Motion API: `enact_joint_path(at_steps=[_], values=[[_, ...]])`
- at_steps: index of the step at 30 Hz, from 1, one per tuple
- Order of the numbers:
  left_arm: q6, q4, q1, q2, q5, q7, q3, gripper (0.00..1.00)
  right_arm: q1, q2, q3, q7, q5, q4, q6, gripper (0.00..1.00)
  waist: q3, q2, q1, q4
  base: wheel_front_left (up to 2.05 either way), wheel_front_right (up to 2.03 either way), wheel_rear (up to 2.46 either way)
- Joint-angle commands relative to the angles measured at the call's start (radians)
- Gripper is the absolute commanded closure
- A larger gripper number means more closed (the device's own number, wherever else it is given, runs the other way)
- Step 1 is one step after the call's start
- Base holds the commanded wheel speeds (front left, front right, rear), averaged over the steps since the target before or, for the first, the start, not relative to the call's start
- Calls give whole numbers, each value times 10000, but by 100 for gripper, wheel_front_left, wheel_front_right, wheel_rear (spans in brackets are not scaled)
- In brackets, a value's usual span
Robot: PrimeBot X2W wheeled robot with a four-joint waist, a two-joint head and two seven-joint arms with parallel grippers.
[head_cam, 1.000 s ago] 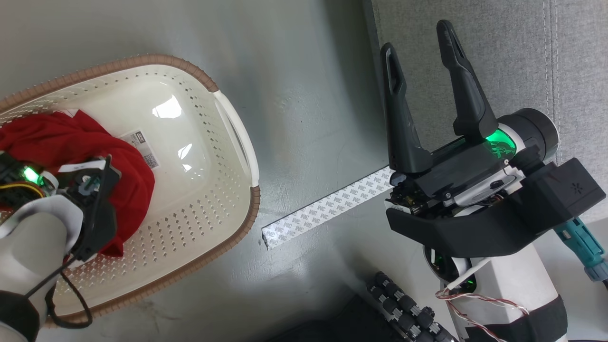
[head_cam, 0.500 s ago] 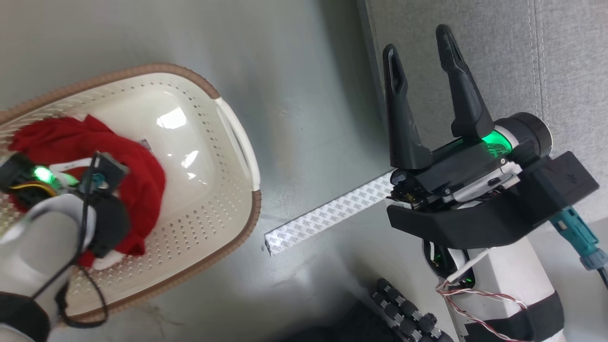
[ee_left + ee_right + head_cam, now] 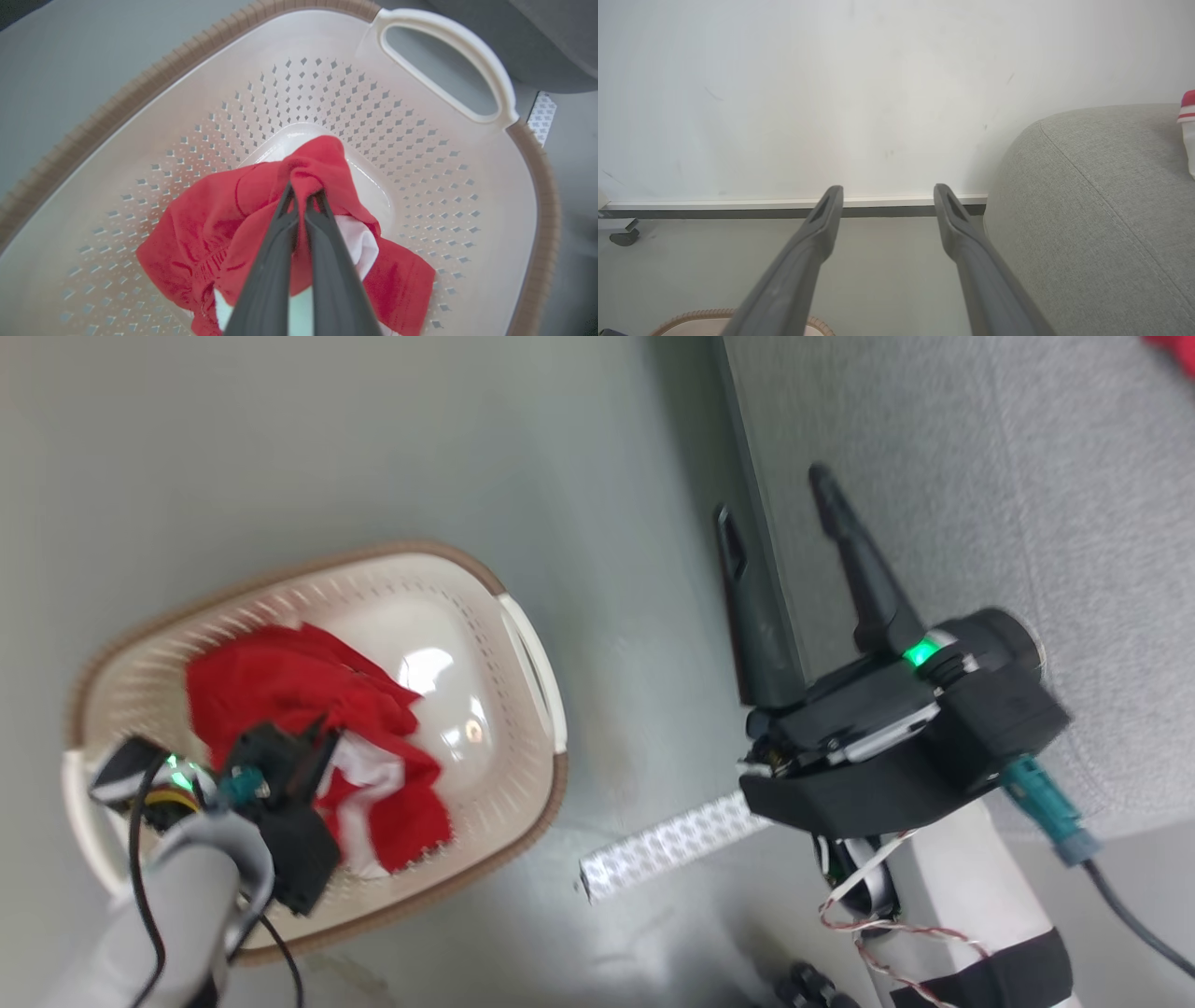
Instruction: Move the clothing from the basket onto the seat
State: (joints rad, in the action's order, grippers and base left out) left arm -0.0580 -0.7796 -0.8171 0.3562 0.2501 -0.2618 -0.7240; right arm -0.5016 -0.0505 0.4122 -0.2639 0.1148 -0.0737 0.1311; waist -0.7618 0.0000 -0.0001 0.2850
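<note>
Since a pinched ridge is, I judge, the surest hold on soft cloth, my left gripper (image 3: 303, 191) is clenched on a raised fold of the red clothing (image 3: 205, 228). The rest lies draped inside the basket (image 3: 420, 163), whose handle sits at two o'clock. My right gripper (image 3: 887, 200) hangs spread and empty, the seat (image 3: 1087, 210) at three o'clock. The print on the floor tape (image 3: 667, 845) is too blurred to read.

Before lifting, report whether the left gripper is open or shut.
Shut: the left gripper pinches a red fold of clothing in the basket.
</note>
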Motion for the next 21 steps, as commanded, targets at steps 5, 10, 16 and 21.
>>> enact_joint_path(at_steps=[5, 10, 16, 21], values=[[307, 1057, 1364, -234, 198, -49, 742, 100, 560, -1, -1, 1, -388, 517, -6, 0, 2276, 0, 1, -957, 0, 0, 0], [576, 2133, 2462, -450, 31, -49, 1410, 100, 1200, -2, -99, 1, -540, 893, -6, 0, 3467, 0, 1, -1301, 0, 0, 0], [889, 3540, 3950, -567, -199, -48, 2410, 100, 2005, -112, -63, -1, -387, 1218, -6, 0, 4745, 0, 1, -1508, 0, 0, 0], [1044, 4484, 4882, -692, -331, -48, 3133, 100, 2474, -309, 40, 1, -297, 1358, -6, 0, 5534, 0, 1, -1527, 0, 0, 0]])
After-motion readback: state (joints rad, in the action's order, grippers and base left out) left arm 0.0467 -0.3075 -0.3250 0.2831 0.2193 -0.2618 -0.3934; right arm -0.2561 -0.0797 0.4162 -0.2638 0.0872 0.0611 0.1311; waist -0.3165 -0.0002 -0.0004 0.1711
